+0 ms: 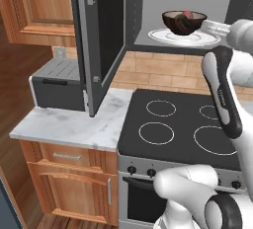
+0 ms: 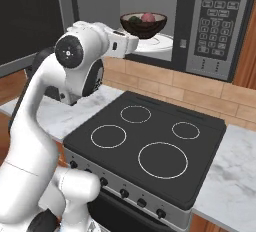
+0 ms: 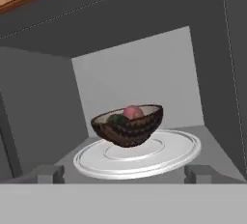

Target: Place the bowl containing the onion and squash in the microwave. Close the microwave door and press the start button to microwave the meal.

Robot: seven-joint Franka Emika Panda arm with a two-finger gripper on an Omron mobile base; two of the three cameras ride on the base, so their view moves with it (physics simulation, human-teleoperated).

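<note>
The dark brown bowl (image 3: pixel 129 126) sits on the white turntable plate (image 3: pixel 164 158) inside the grey microwave (image 2: pixel 210 26). In it lie the reddish onion (image 3: pixel 133 111) and the dark green squash (image 3: pixel 117 119). My gripper (image 3: pixel 124 174) is open just in front of the cavity, a short way back from the bowl, with nothing between its fingers (image 3: pixel 46 172). From the left base view the bowl (image 1: pixel 184 21) shows beside my hand at its right. The microwave door (image 1: pixel 101 35) stands swung wide open to the left. The right base view has the bowl (image 2: pixel 143 23) just beyond my wrist.
A black cooktop (image 1: pixel 178 124) with four rings lies below the microwave. A small grey toaster oven (image 1: pixel 57 85) stands on the marble counter (image 1: pixel 69 124) under the open door. The microwave keypad (image 2: pixel 215 21) is right of the cavity. Wooden cabinets surround.
</note>
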